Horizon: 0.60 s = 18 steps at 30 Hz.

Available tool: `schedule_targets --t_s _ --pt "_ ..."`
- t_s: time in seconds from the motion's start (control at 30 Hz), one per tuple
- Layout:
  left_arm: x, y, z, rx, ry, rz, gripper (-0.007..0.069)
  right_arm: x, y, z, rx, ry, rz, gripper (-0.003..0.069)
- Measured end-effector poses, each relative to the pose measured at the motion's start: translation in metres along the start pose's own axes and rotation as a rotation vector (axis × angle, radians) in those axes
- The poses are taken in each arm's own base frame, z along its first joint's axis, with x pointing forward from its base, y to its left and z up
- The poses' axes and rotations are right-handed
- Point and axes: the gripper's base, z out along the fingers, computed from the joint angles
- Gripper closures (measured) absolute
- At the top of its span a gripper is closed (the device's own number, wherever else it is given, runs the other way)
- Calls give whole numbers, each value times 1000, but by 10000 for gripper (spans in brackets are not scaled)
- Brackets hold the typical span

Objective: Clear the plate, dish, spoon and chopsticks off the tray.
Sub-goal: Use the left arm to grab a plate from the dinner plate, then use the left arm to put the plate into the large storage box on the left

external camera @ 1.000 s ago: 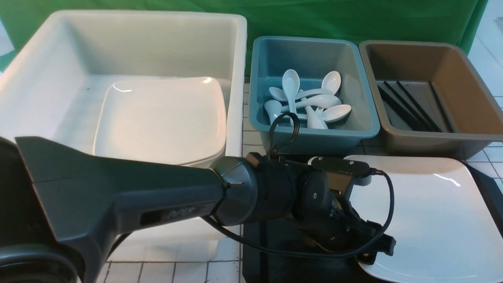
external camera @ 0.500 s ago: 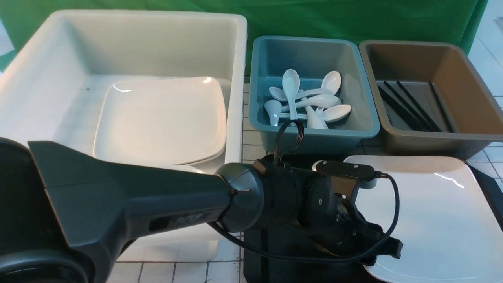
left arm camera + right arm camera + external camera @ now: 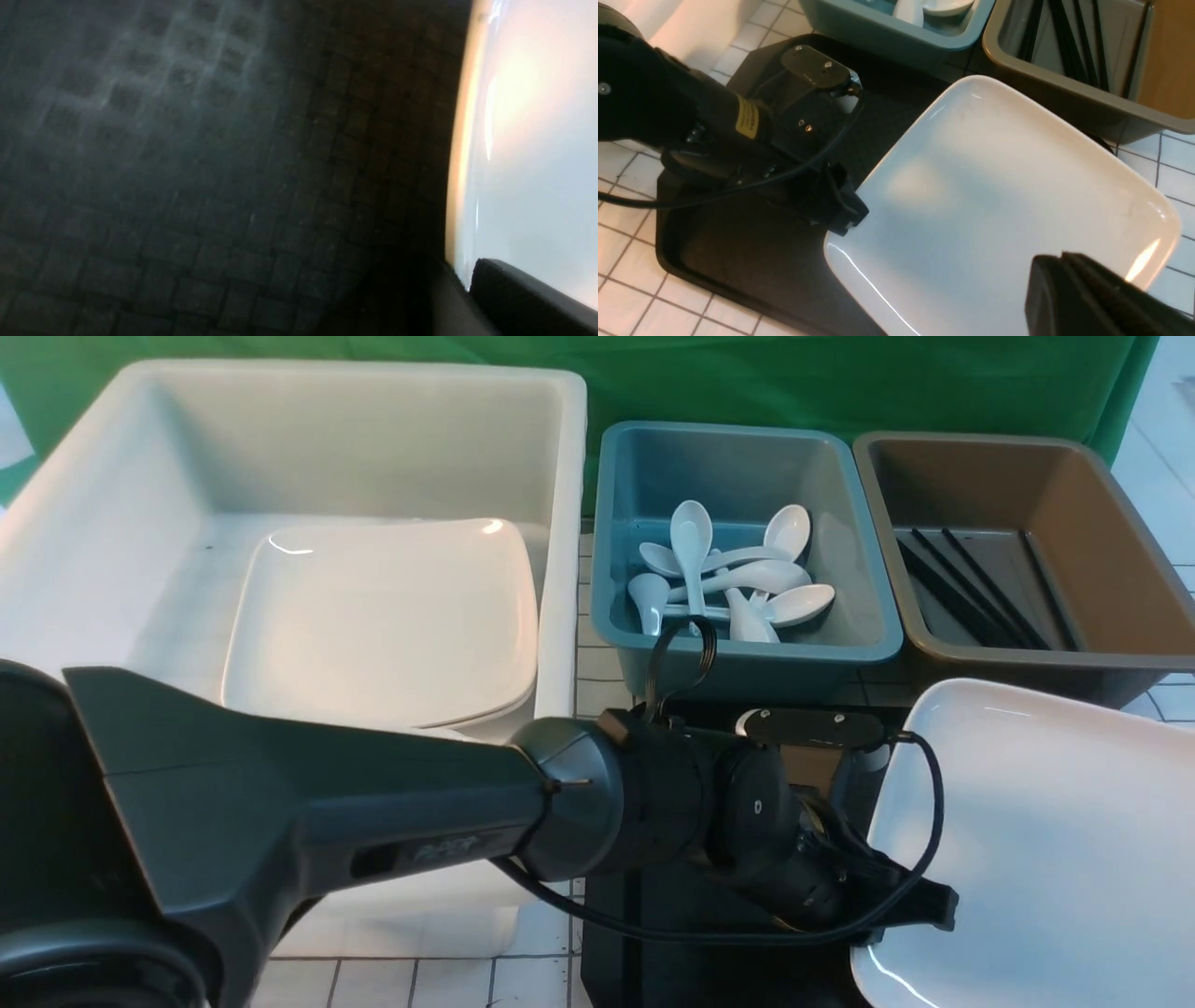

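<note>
Left arm: the dark forearm comes in from the near left and reaches rightward, low over the tray (image 3: 644, 971). Its wrist is bent down toward the plate (image 3: 1046, 840), and a black cable loops around the wrist.
Left gripper (image 3: 924, 907): it sits at the plate's near-left edge. The fingers (image 3: 845, 212) are closed over the rim, one above it and one below (the left wrist view shows the white rim running in between a grey part and a black one).
Right gripper (image 3: 1064, 280): it shows only in its own wrist view, with the fingers pressed together above the right part of the plate. Whether they touch the plate cannot be told.
Plate: it is tilted over the right half of the tray. Its far-left corner shows in front of the near wall of the brown tub (image 3: 1102, 541). Its right side runs out of the front view, so whether that side rests on the tray cannot be told.
Tray: black and diamond-textured, it lies on the white tiled table (image 3: 420, 980), near the tubs. Its left half is bare beneath the arm.
White tub (image 3: 560, 476): it stands at the far left and holds stacked plates (image 3: 383, 616).
Teal tub (image 3: 747, 429): it stands in the far middle and holds a heap of white spoons (image 3: 728, 579).
Brown tub: it stands at the far right, with black chopsticks (image 3: 971, 588) lying on its floor.
</note>
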Motion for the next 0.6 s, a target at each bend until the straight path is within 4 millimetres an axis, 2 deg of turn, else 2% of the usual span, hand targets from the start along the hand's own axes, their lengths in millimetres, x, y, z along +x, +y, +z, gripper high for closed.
schedule_targets --t_s 0.17,0.6 --pt "-5 6 -6 -9 9 -8 543 0 0 0 0 2 0 654" --pt "-25 7 -49 -30 -45 93 571 1 0 0 1 7 -20 653"
